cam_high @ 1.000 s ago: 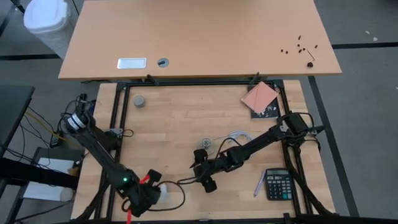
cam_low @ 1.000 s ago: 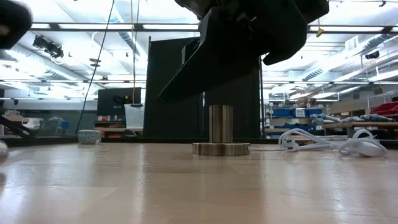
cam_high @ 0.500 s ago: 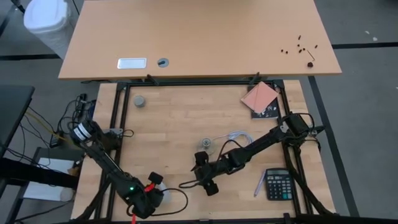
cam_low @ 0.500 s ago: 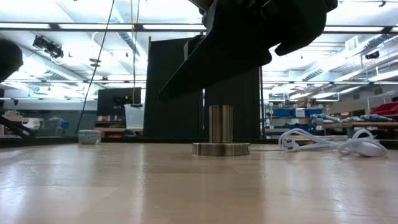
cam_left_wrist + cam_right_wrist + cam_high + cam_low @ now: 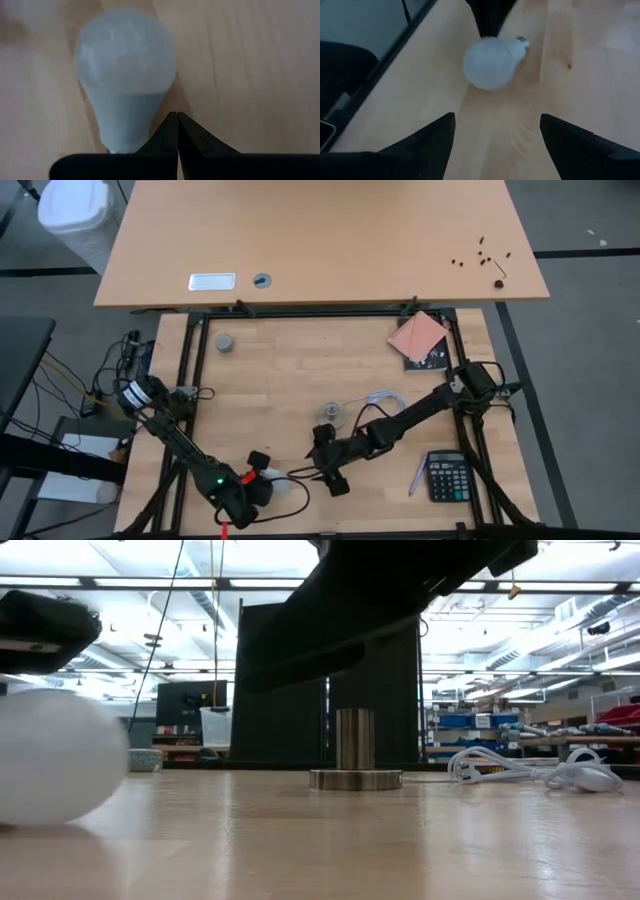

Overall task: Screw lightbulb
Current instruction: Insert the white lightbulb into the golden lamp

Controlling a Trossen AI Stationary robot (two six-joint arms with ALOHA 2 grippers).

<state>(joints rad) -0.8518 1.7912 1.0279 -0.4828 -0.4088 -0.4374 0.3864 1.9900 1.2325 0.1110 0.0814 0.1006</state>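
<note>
The white lightbulb (image 5: 125, 75) lies on its side on the wooden table near the front edge, also seen in the high view (image 5: 274, 480), the low view (image 5: 55, 768) and the right wrist view (image 5: 492, 62). My left gripper (image 5: 176, 120) is shut, its tips beside the bulb's neck. My right gripper (image 5: 497, 132) hangs open a little to the bulb's right, pointing at it, with nothing between its fingers. The metal socket (image 5: 355, 752) stands upright on its round foot farther back (image 5: 330, 412). My left gripper's shut fingertips (image 5: 170, 125) rest against the side of the bulb's narrow neck (image 5: 150, 117), coming down at a slant from the near left. The bulb lies on the table, its round head pointing away from the gripper.
The socket's white cord (image 5: 520, 768) lies coiled to its right. A calculator (image 5: 446, 476) and a pen (image 5: 416, 477) lie near the right front, a pink notepad (image 5: 418, 337) at the far right, a small grey cap (image 5: 224, 342) at the far left.
My left gripper has sunk and gone toward the table's right along the near edge, staying shut. The bulb has shifted to the right with it and now fills the left of the low view. My right gripper has kept its place, open.
</note>
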